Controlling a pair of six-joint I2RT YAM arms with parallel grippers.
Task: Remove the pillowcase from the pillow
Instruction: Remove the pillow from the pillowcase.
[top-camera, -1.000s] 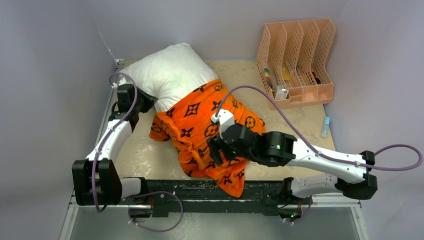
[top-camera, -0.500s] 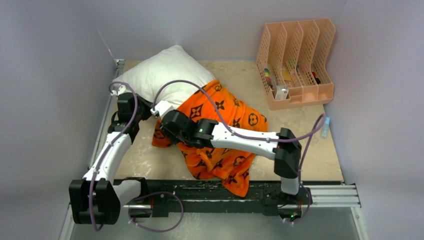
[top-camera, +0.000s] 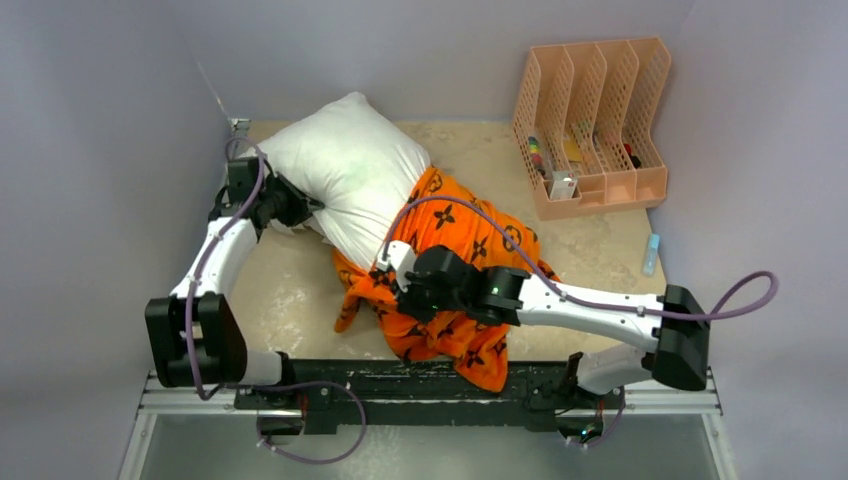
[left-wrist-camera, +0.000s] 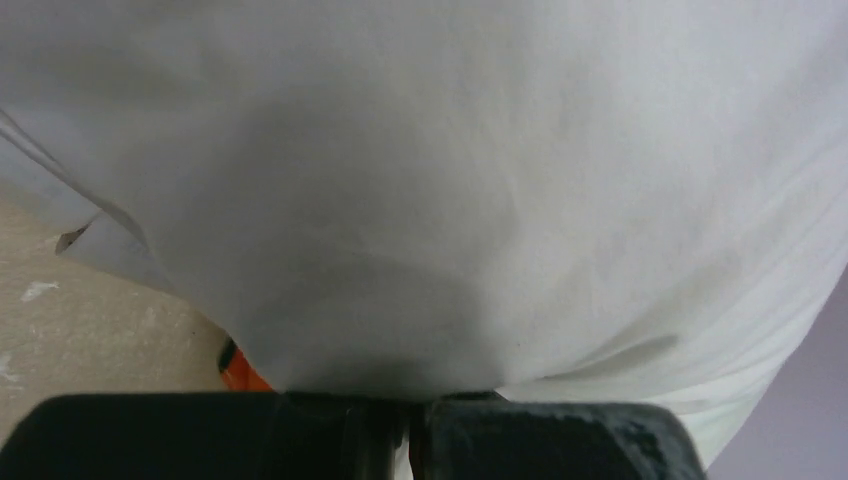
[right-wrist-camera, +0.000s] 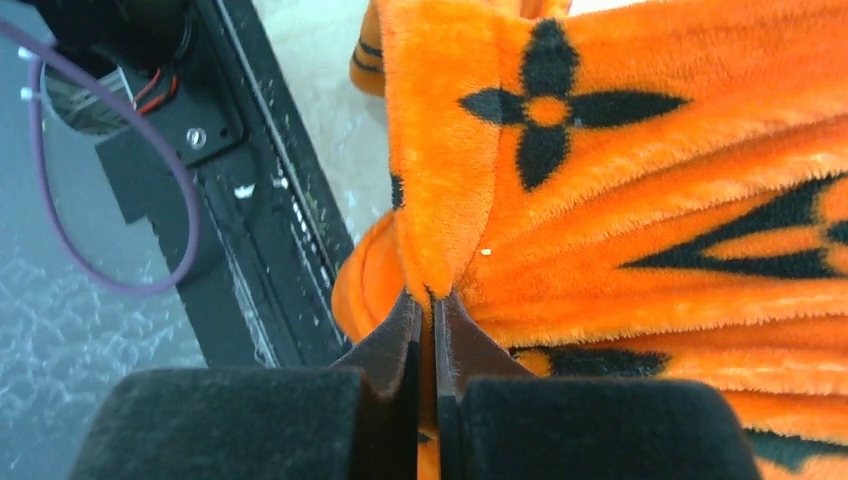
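I hold left tool (left-wrist-camera: 410, 445) pressed together on the pillow's (top-camera: 345, 175) left edge, as an anchor | right tool (right-wrist-camera: 428, 315) pinches a pillowcase (top-camera: 470, 235) fold, placed, I judge, to drag it nearward | pillow lies far-left on the surface (top-camera: 285, 295), its near-right end sleeved

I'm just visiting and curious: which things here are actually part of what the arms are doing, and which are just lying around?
In the job: orange pillowcase, pinched by the right gripper; white pillow, pinched by the left gripper.
Lying about: peach desk organizer with small items inside; small pale-blue object near the right wall.
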